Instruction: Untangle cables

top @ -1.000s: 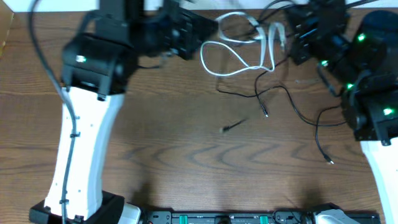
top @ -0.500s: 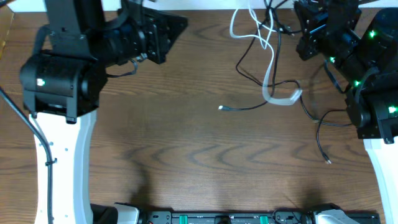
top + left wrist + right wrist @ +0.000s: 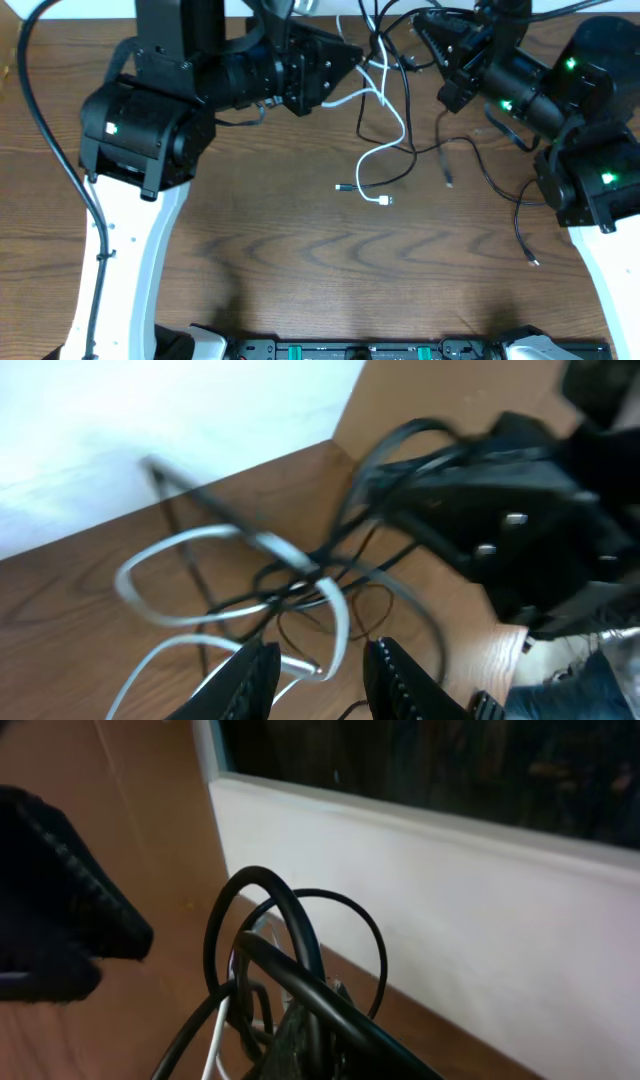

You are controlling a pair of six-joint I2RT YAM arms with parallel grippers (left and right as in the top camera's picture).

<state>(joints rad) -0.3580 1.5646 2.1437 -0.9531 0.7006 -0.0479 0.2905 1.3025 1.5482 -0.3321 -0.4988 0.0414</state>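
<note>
At the 12 o'clock edge of the brown wood-grain table (image 3: 250,250), the thin black cables (image 3: 446,170) and the thin white cable (image 3: 360,175) are gathered in one raised knot between the two arms. From that knot the strands drop toward 6 o'clock. The white one ends in a small plug near the table's middle, with a black plug just beside it at its 9 o'clock. Another black strand trails off toward 4 o'clock.

The left hand (image 3: 355,60) comes in from 10 o'clock and points at the knot. In the left wrist view its fingers (image 3: 395,670) stand narrowly apart, with a white strand passing through the gap and nothing pinched.

The right hand (image 3: 420,25) comes in from 2 o'clock, clamped on the bunch. The right wrist view shows black loops (image 3: 260,920) arching up right in front of the camera.
</note>
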